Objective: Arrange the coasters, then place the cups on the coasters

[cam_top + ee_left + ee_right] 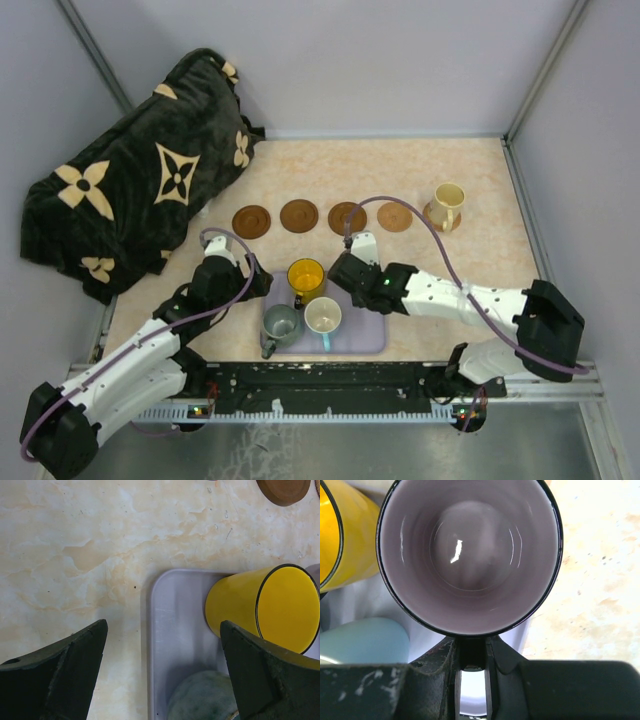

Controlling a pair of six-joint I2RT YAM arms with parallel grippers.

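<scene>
Five brown coasters (298, 215) lie in a row across the table, and the right-hand one shows under the beige cup (448, 203). The lavender tray (365, 335) holds the yellow cup (305, 277), the grey-green cup (281, 323) and the cream cup (323, 317). My right gripper (471, 652) is shut on the handle of the purple-grey cup (470, 555), over the tray's right rim. In the top view my right gripper (345, 268) hides that cup. My left gripper (162, 630) is open over the tray's left rim (150, 630), beside the yellow cup (240, 605).
A dark plush blanket with tan flowers (130, 170) fills the back left corner. Grey walls close in the table on three sides. The arm bases and a metal rail (330, 385) run along the near edge.
</scene>
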